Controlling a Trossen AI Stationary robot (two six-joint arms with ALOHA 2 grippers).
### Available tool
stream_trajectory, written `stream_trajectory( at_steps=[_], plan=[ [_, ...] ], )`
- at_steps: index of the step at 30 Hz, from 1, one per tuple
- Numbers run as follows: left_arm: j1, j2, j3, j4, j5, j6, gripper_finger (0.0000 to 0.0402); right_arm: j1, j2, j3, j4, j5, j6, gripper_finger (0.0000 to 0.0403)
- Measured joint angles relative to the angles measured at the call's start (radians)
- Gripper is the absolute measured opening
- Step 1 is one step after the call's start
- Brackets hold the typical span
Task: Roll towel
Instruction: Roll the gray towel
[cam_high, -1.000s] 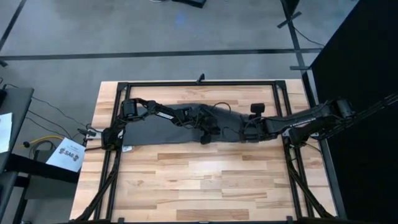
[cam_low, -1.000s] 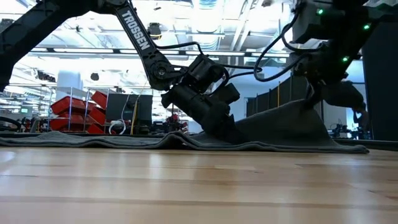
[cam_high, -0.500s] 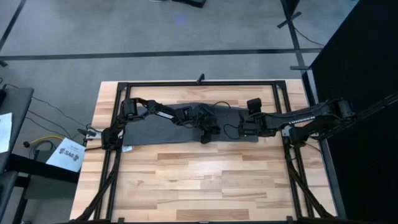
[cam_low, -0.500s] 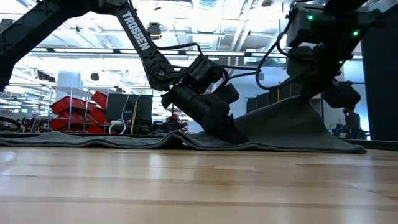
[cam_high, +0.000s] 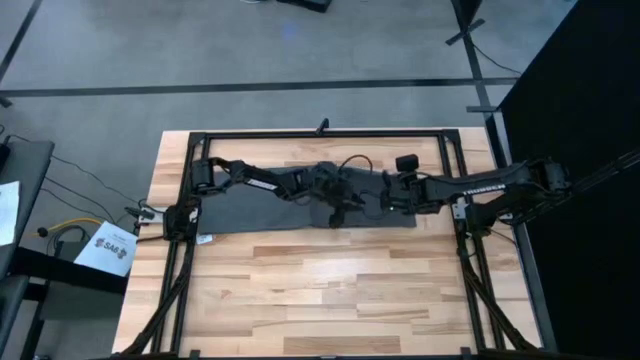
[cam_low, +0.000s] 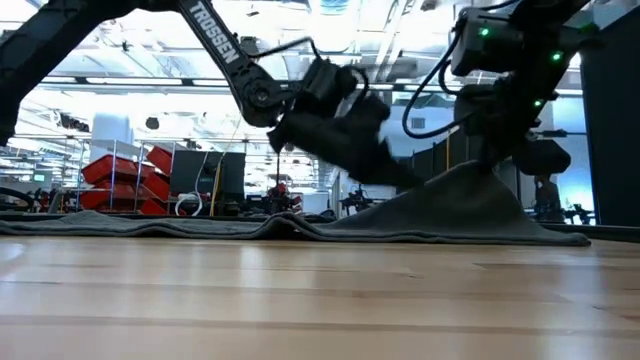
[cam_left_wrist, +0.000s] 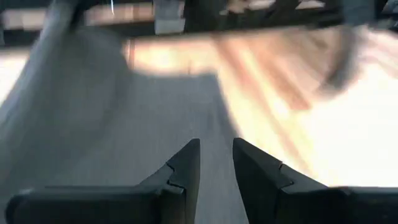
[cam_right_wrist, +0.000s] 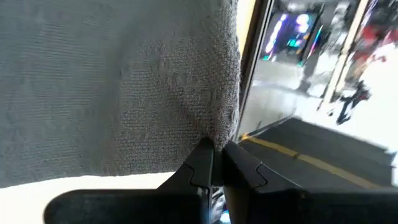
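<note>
The dark grey towel (cam_high: 250, 205) lies spread lengthwise across the far half of the wooden table, its long left part flat on the wood (cam_low: 150, 225). Its right end rises in a tent (cam_low: 470, 200) up to my right gripper (cam_low: 487, 160), which is shut on it above the table's right middle (cam_high: 388, 200). My left gripper (cam_high: 338, 208) hovers above the towel's middle, clear of it in the low view (cam_low: 400, 178). In its wrist view a narrow gap (cam_left_wrist: 216, 165) shows between the fingers, with only the towel (cam_left_wrist: 124, 124) below. My right gripper pinches the towel's right end at its hemmed edge (cam_right_wrist: 219, 134) between its two fingers. The fingers come slanting down from the table's right. The held end is lifted off the wood, and the cloth slopes down from it, fairly taut, to the flat part on the table.
A black metal frame (cam_high: 320, 133) runs along the table's far edge, and rails (cam_high: 180, 290) (cam_high: 480, 290) run down both sides. Bare wood (cam_high: 320, 290) fills the near half.
My right gripper has carried the towel's lifted right end toward the table's left edge, so the raised tent has shifted left over the flat cloth. My left gripper has risen from the towel's middle, where it was down on the cloth, and now hangs clear above it.
</note>
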Motion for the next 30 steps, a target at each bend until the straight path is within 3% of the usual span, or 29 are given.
stream_trajectory(
  at_steps=[6, 13, 19, 25, 30],
  plan=[
    [-0.091, 0.002, -0.002, 0.108, -0.251, 0.131, 0.0082, -0.07, 0.0, 0.011, -0.006, -0.116, 0.096, 0.0009],
    [-0.109, 0.089, 0.017, 0.339, -0.303, 0.071, 0.0082, -0.123, 0.0, 0.095, -0.059, -0.224, 0.194, 0.0009],
    [-0.11, 0.25, 0.19, 0.352, -0.367, 0.081, 0.0082, -0.166, 0.0, 0.147, -0.14, -0.236, 0.252, 0.0009],
    [-0.103, 0.371, 0.414, 0.237, -0.438, 0.013, 0.0082, -0.183, 0.0, 0.164, -0.157, -0.297, 0.288, 0.0009],
    [-0.075, 0.435, 0.517, 0.165, -0.456, -0.046, 0.0082, -0.181, 0.0, 0.165, -0.161, -0.306, 0.31, 0.0009]
  ],
)
